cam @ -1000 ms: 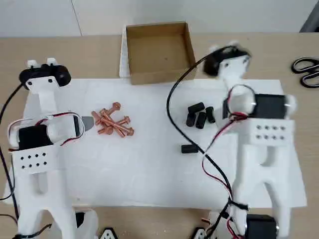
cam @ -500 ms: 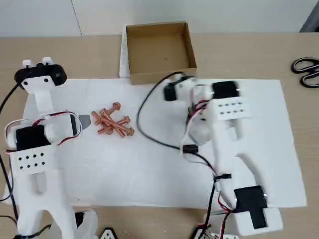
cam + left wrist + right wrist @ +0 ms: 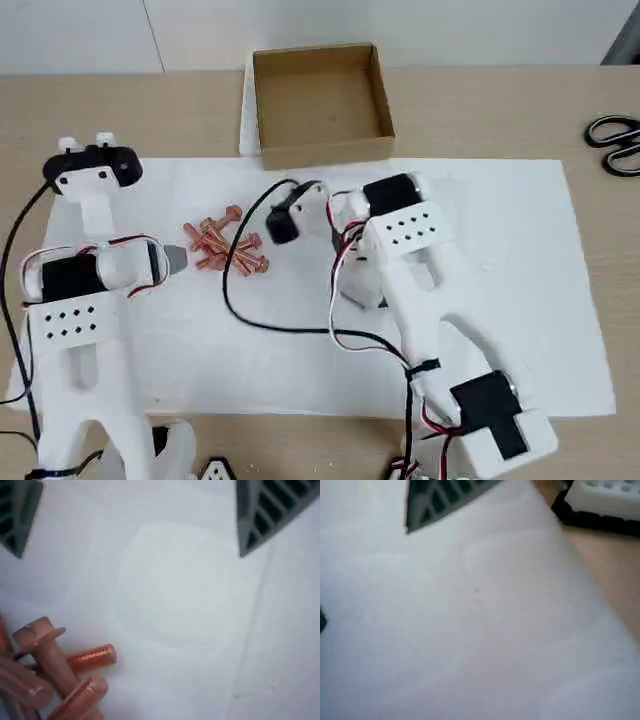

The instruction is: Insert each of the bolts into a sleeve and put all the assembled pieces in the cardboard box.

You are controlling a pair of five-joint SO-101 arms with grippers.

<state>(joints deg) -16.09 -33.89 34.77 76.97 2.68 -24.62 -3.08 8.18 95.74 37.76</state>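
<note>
Swinging across is the big news: the right arm (image 3: 405,235) has gone from one side of the white mat (image 3: 520,300) to the middle in about a second. A second ago it was folded up on the right, with the black sleeves lying in the open just beside it, four bunched together and one a bit apart. Half a second ago it was mid-sweep. Now it sprawls over the centre of the mat, covering the spot where the sleeves lay, and its wrist camera (image 3: 283,222) pokes out near the copper bolts (image 3: 225,245). I honestly can't tell whether the right gripper (image 3: 427,510) is open or closed. The left arm has barely budged, just a small shift at the wrist. The left gripper (image 3: 131,555) hangs over bare mat right beside the bolt pile with its jaws spread wide, holding nothing. The bolts sit in the same loose heap as before. The cardboard box (image 3: 325,153) at the far edge of the mat has nothing in it. My read is that we're at the very start: nothing is assembled, and the right arm is probably lining up on a sleeve while the left waits to grab a bolt.
</note>
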